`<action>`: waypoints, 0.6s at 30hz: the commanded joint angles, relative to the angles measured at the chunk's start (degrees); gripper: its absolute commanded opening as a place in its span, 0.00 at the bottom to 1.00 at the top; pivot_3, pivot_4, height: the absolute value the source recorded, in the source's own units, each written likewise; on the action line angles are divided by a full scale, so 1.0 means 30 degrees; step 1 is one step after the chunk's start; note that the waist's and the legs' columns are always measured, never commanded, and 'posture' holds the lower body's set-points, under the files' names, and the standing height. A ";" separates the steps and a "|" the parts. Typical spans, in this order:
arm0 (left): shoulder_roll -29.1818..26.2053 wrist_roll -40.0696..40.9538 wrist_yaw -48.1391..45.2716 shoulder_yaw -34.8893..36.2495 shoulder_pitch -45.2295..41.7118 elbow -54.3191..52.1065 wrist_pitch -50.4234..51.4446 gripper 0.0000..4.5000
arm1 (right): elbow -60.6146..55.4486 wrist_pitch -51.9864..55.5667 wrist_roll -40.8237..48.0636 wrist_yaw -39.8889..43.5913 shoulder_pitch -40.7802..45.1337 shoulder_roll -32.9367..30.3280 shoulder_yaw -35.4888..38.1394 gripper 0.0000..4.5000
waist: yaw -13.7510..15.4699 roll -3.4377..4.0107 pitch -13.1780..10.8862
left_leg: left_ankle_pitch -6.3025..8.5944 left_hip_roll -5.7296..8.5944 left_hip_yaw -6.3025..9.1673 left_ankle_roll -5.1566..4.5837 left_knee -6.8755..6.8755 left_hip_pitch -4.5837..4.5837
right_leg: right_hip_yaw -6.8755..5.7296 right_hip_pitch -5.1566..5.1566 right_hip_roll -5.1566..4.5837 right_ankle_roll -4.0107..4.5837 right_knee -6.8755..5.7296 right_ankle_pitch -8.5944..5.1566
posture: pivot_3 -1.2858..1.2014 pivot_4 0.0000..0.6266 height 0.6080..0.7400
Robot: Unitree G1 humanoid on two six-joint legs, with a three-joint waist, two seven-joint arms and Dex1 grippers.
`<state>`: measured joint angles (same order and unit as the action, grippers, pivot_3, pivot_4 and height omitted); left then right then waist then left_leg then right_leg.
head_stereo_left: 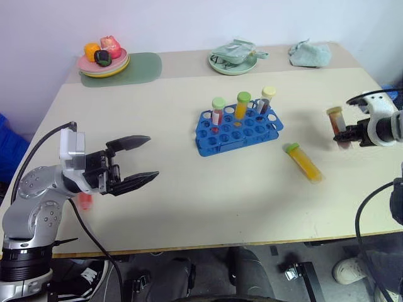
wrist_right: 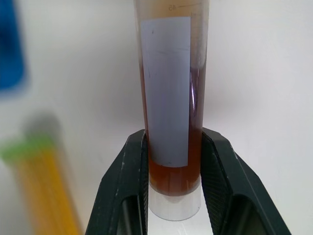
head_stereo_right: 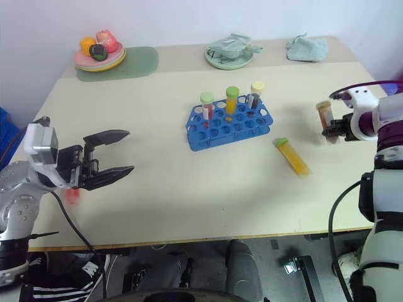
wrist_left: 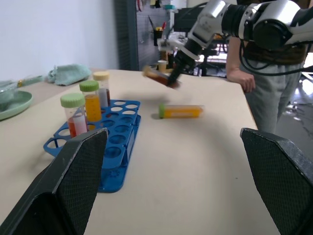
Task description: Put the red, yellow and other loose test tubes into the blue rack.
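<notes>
The right gripper (head_stereo_left: 343, 134) is clamped on a test tube with dark red-brown contents (head_stereo_left: 336, 121), its two black fingers (wrist_right: 128, 181) pinching the tube just above its clear bottom end, and it holds the tube in the air above the table (head_stereo_left: 189, 207) at about three o'clock from the blue rack (head_stereo_left: 238, 129), well apart from it. In the right wrist view a white label runs along the held tube's side, and the pale cap end points away from the fingers. The rack sits near the middle of the table and holds three upright tubes along its far row: one with red contents and a light green cap (head_stereo_left: 218, 111), one with yellow-orange contents and a green cap (head_stereo_left: 242, 106), and one with dark contents and a pale yellow cap (head_stereo_left: 266, 99). Another loose tube, yellow-orange with a green cap (head_stereo_left: 303, 162), lies flat on the table at about four o'clock from the rack, between it and the right gripper (cap end toward the rack). The left gripper (head_stereo_left: 137, 162) hangs over the table's left side at about eight o'clock from the rack, its fingers spread wide apart with nothing between them. A small red thing (head_stereo_left: 85, 201) lies on the table under the left arm, too blurred to identify.
</notes>
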<state>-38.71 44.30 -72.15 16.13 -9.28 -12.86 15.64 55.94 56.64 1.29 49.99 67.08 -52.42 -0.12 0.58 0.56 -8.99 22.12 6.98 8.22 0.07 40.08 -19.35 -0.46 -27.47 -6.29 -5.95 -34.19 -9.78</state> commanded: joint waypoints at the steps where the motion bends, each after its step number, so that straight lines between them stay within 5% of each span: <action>1: -0.0101 -0.0011 -0.0123 0.0083 -0.0309 0.0022 -0.0294 1.00 | -0.1733 -0.0422 0.1488 -0.0891 0.0647 0.0063 0.2231 0.19 | -0.0006 0.0000 0.0000 | 0.0000 -0.0002 -0.0002 0.0000 -0.0001 0.0001 | 0.0003 -0.0002 0.0003 0.0000 -0.0001 0.0000 | 0.52 0.24 1.00; 12: -0.0157 -0.0061 -0.0353 0.0010 -0.0537 0.0403 -0.0374 1.00 | -1.0596 -0.1559 0.5661 -0.1539 -0.3553 0.1564 0.6497 0.19 | 0.0009 0.0001 0.0000 | 0.0003 -0.0006 -0.0007 -0.0011 0.0009 0.0000 | 0.0017 -0.0001 0.0040 -0.0018 -0.0004 0.0013 | 0.52 0.24 1.00; 18: -0.0203 -0.0168 -0.0295 0.0034 -0.0889 0.0786 -0.0493 1.00 | -1.7866 -0.2255 0.8742 -0.4450 -0.6714 0.5564 0.9711 0.19 | -0.0022 0.0000 0.0004 | 0.0003 -0.0036 -0.0013 -0.0010 0.0015 0.0009 | 0.0026 0.0000 0.0077 -0.0008 -0.0007 0.0023 | 0.52 0.24 1.00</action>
<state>-38.73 43.93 -73.02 15.13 -11.30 -10.26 15.15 8.79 51.37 24.05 38.95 46.59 -36.54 25.89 0.51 0.56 -8.98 22.13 6.86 8.16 0.04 40.12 -19.31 -0.37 -27.46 -6.05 -5.97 -34.21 -9.69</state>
